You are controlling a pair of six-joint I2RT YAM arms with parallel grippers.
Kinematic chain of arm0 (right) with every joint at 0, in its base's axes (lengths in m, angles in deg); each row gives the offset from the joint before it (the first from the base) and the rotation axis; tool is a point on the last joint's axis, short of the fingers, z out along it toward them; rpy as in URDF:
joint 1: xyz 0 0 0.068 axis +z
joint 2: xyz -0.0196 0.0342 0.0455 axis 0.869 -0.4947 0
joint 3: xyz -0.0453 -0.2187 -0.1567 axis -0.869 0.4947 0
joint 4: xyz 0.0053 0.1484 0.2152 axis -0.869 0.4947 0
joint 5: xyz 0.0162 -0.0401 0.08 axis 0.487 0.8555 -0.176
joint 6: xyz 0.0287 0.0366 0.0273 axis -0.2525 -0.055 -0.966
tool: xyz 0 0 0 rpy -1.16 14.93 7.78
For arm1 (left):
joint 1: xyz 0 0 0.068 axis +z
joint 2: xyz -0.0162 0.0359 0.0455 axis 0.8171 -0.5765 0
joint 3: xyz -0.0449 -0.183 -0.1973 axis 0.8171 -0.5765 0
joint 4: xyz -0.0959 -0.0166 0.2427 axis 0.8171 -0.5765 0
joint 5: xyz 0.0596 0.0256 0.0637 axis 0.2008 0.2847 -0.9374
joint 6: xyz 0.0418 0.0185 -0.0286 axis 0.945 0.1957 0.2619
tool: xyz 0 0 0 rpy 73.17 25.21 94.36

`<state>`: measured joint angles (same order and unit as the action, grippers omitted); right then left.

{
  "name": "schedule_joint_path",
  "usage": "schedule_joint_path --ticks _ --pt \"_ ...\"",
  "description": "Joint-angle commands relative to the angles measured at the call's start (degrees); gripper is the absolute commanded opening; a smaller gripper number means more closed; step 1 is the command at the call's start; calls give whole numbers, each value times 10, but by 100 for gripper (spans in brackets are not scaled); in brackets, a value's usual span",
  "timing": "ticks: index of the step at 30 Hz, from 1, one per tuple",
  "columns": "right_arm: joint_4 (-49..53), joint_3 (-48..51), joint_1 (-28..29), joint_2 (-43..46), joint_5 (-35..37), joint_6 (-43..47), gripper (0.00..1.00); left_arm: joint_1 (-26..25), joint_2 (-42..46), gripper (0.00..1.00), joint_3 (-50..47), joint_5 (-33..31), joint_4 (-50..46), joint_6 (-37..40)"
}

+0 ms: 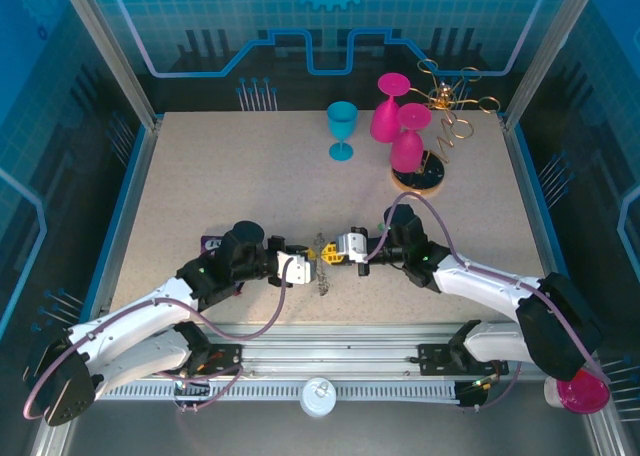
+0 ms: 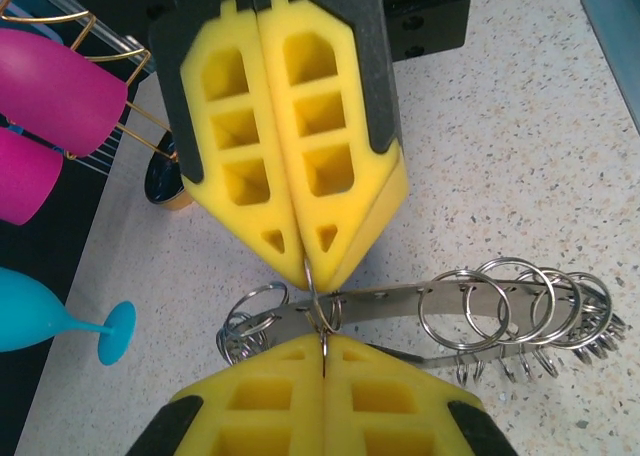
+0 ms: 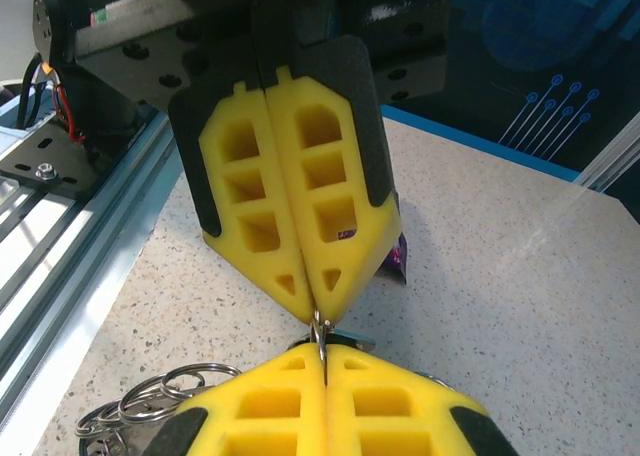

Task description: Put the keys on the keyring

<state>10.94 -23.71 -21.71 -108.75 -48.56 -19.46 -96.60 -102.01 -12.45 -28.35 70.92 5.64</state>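
Over the table's front middle, my left gripper and right gripper meet tip to tip. The keyring hangs below them. In the left wrist view it is a flat dark grey band, edge-on, with silvery wire loops along it. My left gripper is shut on one thin loop. The right gripper pinches the same loop. In the right wrist view the right gripper and left gripper both nip this silvery wire. I cannot make out the keys.
Two pink glasses hang upside down at the back on the gold wire stand with its dark round base, and a blue glass stands by it. A purple packet lies by the left arm. A white cup sits on the front rail.
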Motion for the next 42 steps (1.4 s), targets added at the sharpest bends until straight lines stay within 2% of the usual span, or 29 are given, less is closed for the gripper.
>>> schedule_joint_path --ticks 1,8,14,20,26,31,42 --pt "-72 5 5 1 13 -22 0 -7 4 0 -12 7 -2 6" --pt "-115 15 7 -2 15 -46 0 -7 2 0 -11 4 -5 -4" --pt "-138 23 9 -7 12 -56 0 -6 7 19 -11 -11 -12 -23" --pt "-133 28 8 -7 11 -45 0 9 60 29 -4 -6 -47 -68" --pt "-114 22 8 -7 -3 -25 0 36 76 32 29 30 -88 -149" --pt "-93 17 8 -5 -6 -9 0 38 34 32 58 54 -114 -166" --pt "-67 8 14 -3 -10 9 0 38 -17 31 78 85 -91 -185"
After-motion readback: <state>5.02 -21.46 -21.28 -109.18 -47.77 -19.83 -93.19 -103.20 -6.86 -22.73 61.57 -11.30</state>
